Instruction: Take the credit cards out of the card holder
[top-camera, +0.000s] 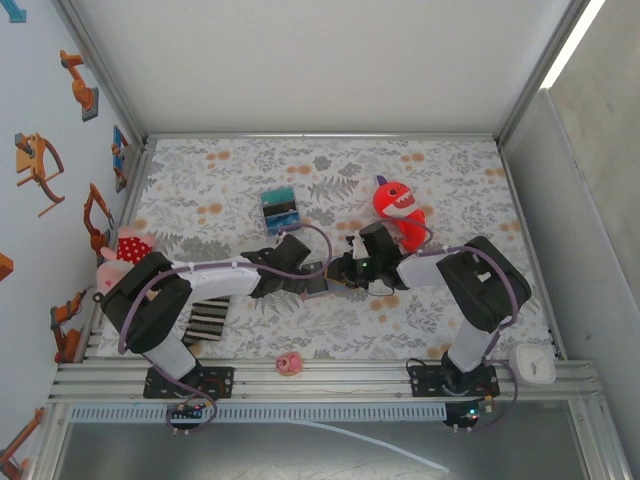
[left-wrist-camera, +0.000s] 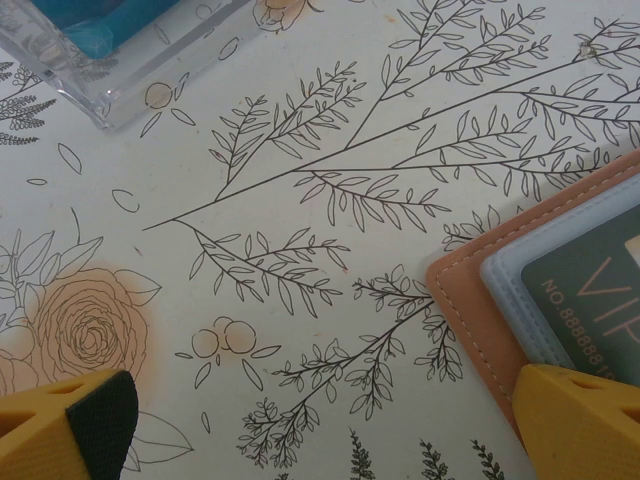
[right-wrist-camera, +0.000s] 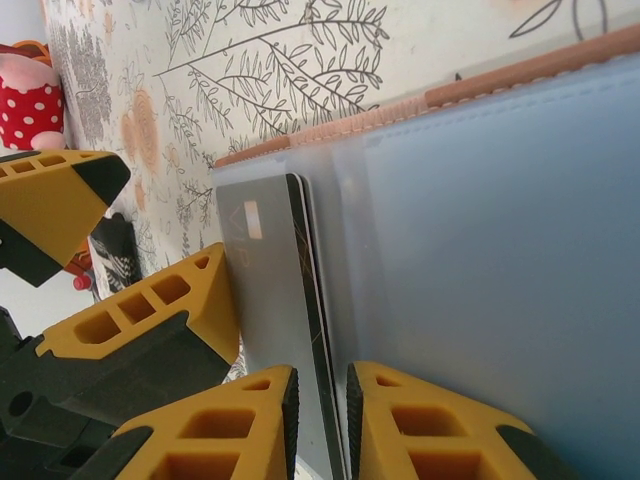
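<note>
The right gripper (right-wrist-camera: 320, 425) is part open around a grey card (right-wrist-camera: 265, 270) at the blue sleeve of the card holder (right-wrist-camera: 480, 250). The left gripper (left-wrist-camera: 330, 420) gapes wide, one finger over the holder's tan edge.

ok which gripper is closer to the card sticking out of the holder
Right. The right gripper is part open around the card; the left gripper hangs open beside it, one finger over the card holder.

On card (left-wrist-camera: 590, 285) in card holder (left-wrist-camera: 468, 300): "VIP" & "NO 888888", rest cut off
</note>
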